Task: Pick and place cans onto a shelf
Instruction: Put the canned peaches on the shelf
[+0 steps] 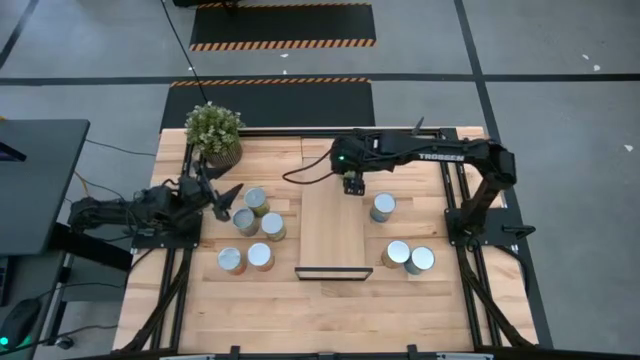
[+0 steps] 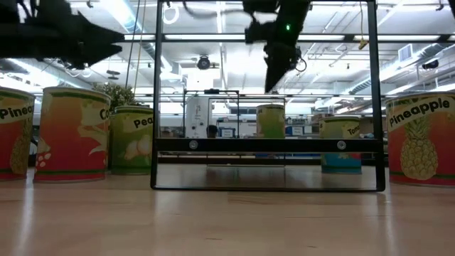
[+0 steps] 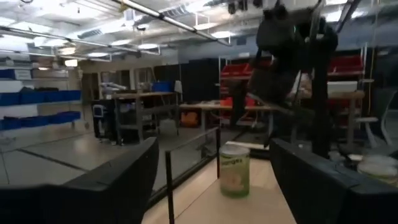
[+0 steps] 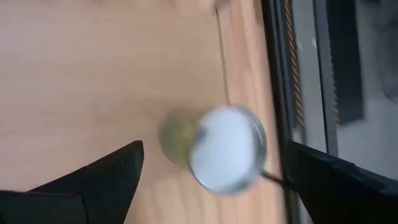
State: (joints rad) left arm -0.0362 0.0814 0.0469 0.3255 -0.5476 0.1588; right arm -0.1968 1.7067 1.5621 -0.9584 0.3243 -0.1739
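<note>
On table, shelf [image 1: 332, 232] lengthwise front-to-back.

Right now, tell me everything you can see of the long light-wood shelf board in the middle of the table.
The long rectangular light-wood shelf board lies flat and lengthwise at the middle of the larger wooden tabletop. A thin dark metal frame stands upright at its near end. One can stands on the board. The right gripper hangs open above its far end, not touching it.
</note>
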